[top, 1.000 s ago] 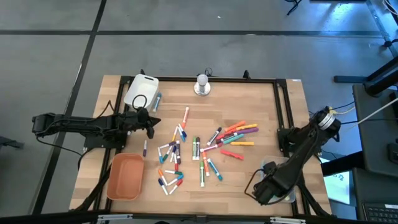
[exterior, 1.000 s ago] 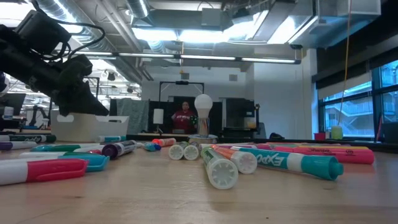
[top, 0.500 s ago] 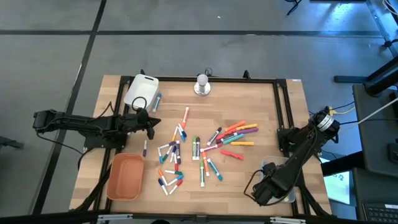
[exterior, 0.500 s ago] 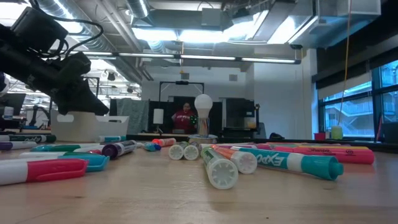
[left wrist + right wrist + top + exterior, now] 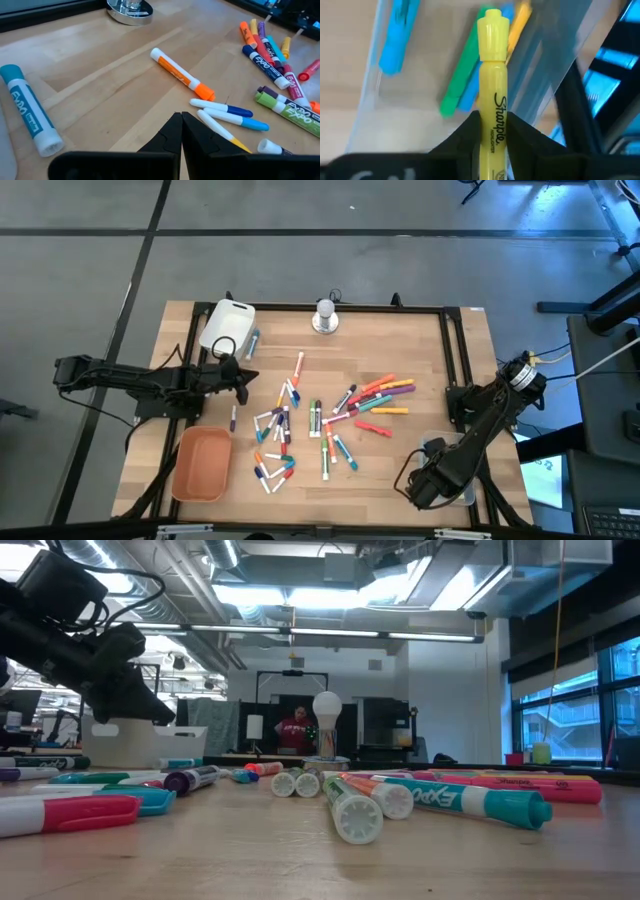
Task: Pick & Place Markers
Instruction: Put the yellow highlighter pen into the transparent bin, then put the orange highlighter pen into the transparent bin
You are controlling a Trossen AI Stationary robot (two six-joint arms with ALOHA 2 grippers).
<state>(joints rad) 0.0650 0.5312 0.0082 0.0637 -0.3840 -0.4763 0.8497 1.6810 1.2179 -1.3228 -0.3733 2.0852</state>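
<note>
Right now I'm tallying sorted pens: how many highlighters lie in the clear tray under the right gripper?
4 visible: blue, green, a second blue beneath it, and orange. Others may be hidden behind the held yellow highlighter.

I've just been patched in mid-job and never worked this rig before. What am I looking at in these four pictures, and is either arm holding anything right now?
You see two dark robot arms at a wooden table. One picture looks straight down from above, one looks level across the tabletop, and each arm has a wrist camera looking past its fingers. Loose markers lie scattered mid-table, with an orange tray and a white tray on the left side. The left gripper is shut and empty, hovering near the white tray, with a white and orange marker ahead of it. The right gripper holds a yellow highlighter over a clear tray at the table's near right corner, where green, blue and orange ones already lie.
</note>
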